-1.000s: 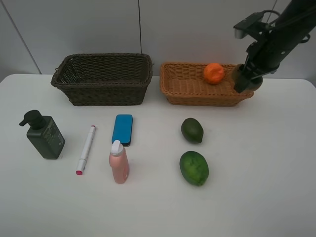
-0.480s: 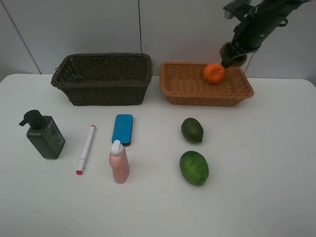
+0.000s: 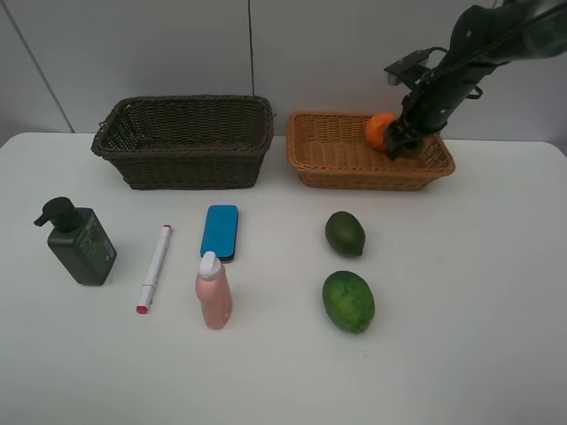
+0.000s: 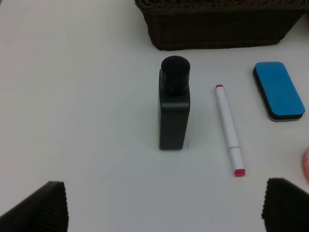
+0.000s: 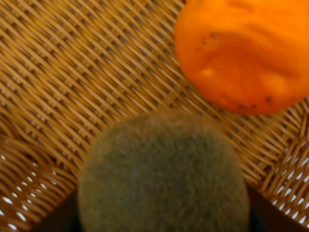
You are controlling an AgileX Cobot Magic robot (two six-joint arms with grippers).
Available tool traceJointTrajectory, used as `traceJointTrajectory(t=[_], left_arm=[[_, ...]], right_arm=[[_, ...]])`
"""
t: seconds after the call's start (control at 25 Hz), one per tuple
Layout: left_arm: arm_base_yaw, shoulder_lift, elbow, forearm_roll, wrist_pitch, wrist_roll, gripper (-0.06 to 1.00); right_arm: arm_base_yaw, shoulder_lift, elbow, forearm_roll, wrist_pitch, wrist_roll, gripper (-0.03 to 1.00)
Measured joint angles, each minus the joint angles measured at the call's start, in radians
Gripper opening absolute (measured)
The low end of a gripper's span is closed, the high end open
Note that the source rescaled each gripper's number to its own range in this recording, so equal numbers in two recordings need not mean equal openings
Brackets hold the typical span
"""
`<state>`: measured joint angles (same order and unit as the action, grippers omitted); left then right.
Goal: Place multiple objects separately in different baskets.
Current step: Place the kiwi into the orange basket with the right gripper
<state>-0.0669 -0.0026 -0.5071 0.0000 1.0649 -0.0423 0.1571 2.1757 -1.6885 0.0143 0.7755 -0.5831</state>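
Your right gripper (image 3: 401, 142) is clamped on the kiwi (image 5: 164, 174) at the tan basket's (image 3: 354, 180) far right corner, beside the orange (image 3: 379, 129). Your left gripper (image 4: 159, 208) has its jaws apart.

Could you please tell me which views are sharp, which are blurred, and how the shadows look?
Right wrist view: the fuzzy brown kiwi is too close and out of focus; the round orange and light tan wicker basket are soft. Left wrist view: sharp, the dark green pump bottle casting hardly any shadow. Exterior high view: even light, faint shadows, no glare.

Upright dark pump bottle (image 4: 174, 111), white marker (image 4: 229, 128) just beside it, blue eraser (image 4: 278, 90), dark basket (image 4: 217, 29)
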Motion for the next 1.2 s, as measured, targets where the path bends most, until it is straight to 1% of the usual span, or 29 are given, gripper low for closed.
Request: traceJointTrajectory(t=[0.12, 0.56, 0.6, 0.64, 0.68, 0.72, 0.76, 0.8, 0.92, 1.2], left_arm=[[0.000, 0.000, 0.000, 0.000, 0.000, 0.000, 1.00], [0.000, 0.000, 0.000, 0.000, 0.000, 0.000, 1.00], [0.000, 0.000, 0.000, 0.000, 0.000, 0.000, 1.00], [0.000, 0.000, 0.000, 0.000, 0.000, 0.000, 1.00], [0.000, 0.000, 0.000, 0.000, 0.000, 0.000, 1.00], [0.000, 0.000, 0.000, 0.000, 0.000, 0.000, 1.00], [0.000, 0.000, 0.000, 0.000, 0.000, 0.000, 1.00], [0.000, 0.000, 0.000, 0.000, 0.000, 0.000, 1.00], [0.000, 0.000, 0.000, 0.000, 0.000, 0.000, 1.00], [0.000, 0.000, 0.000, 0.000, 0.000, 0.000, 1.00]], right_arm=[[0.000, 0.001, -0.004, 0.002, -0.012, 0.000, 0.02], [0.000, 0.002, -0.004, 0.005, -0.004, 0.000, 0.02], [0.000, 0.002, -0.004, 0.007, -0.004, 0.000, 0.10], [0.000, 0.002, -0.004, 0.007, -0.004, 0.004, 0.40], [0.000, 0.001, -0.004, 0.007, -0.004, 0.004, 0.62], [0.000, -0.001, -0.004, 0.007, -0.004, 0.004, 0.79], [0.000, -0.005, -0.004, 0.007, -0.002, 0.004, 0.88], [0.000, -0.008, -0.004, 0.007, 0.002, 0.004, 0.94], [0.000, -0.016, -0.005, 0.000, 0.017, 0.004, 0.99], [0.000, -0.016, -0.005, -0.014, 0.036, 0.006, 1.00]])
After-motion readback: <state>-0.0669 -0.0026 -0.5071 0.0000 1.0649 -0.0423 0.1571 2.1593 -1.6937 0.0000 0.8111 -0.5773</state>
